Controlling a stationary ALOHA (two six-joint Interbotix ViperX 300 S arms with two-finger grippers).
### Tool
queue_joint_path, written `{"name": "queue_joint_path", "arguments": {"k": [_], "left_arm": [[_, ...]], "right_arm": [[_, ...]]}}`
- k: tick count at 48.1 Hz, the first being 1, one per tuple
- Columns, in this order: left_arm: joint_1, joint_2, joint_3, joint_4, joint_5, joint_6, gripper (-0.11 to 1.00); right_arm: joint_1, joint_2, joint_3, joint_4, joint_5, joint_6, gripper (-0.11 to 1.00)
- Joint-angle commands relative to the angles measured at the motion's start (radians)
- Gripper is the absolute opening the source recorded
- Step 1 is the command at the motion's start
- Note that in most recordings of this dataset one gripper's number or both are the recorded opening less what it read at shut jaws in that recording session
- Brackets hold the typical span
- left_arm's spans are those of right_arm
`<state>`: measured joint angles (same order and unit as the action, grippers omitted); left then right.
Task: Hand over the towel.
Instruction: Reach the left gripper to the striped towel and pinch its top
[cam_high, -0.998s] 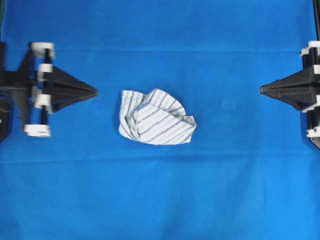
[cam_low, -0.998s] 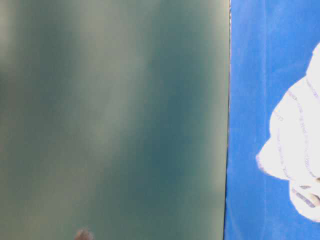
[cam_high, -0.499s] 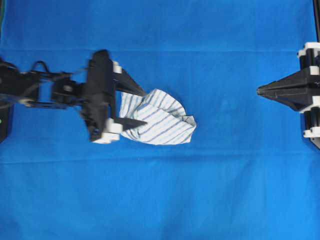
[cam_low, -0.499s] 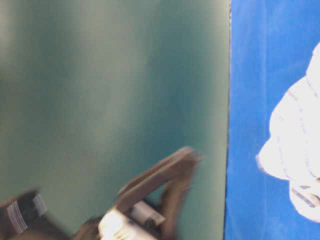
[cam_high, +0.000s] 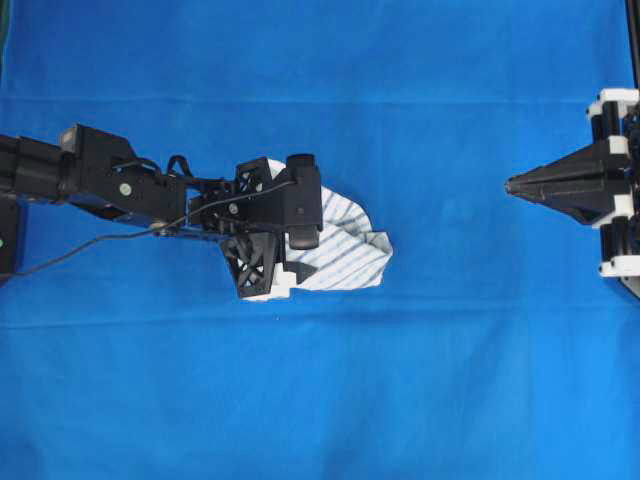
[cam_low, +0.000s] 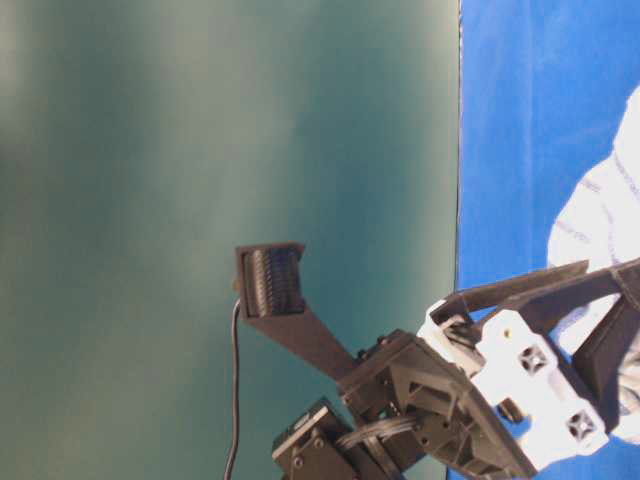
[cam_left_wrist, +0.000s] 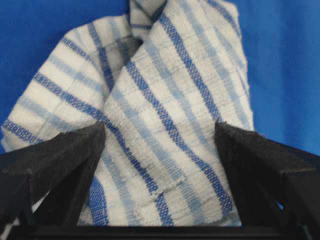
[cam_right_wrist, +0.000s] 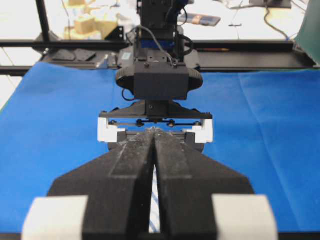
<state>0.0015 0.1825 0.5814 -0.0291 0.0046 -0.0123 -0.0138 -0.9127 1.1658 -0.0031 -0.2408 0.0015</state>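
The towel (cam_high: 350, 245), white with thin blue stripes, lies crumpled on the blue cloth at mid table. My left gripper (cam_high: 285, 228) is tipped down over the towel's left part, and its wrist hides that part from above. In the left wrist view the gripper (cam_left_wrist: 160, 131) is open, with one finger (cam_left_wrist: 60, 160) on each side of a raised fold of the towel (cam_left_wrist: 165, 100). The table-level view shows the left gripper (cam_low: 620, 320) against the towel (cam_low: 595, 215). My right gripper (cam_high: 512, 185) is shut and empty far to the right, its fingers (cam_right_wrist: 135, 165) pressed together.
A large plain blue cloth (cam_high: 450, 380) covers the whole table. In the right wrist view the left arm (cam_right_wrist: 159, 82) faces me across the cloth, with a black frame rail (cam_right_wrist: 250, 46) and clutter behind it. A dark green wall (cam_low: 200, 200) fills the table-level view.
My left arm swung out from the left edge, opened its jaws and came down over the towel's left part. The towel and the right gripper have barely moved.
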Motion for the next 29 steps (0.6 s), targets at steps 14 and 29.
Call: {"name": "queue_joint_path", "arguments": {"k": [14, 29], "left_arm": [[0.003, -0.012, -0.038, 0.003, 0.08, 0.006, 0.42], [0.003, -0.123, -0.069, 0.005, 0.106, 0.005, 0.05]], "right_arm": [[0.0, 0.014, -0.02, 0.0, -0.003, -0.005, 0.0], [0.0, 0.014, -0.021, 0.002, -0.002, -0.005, 0.0]]}}
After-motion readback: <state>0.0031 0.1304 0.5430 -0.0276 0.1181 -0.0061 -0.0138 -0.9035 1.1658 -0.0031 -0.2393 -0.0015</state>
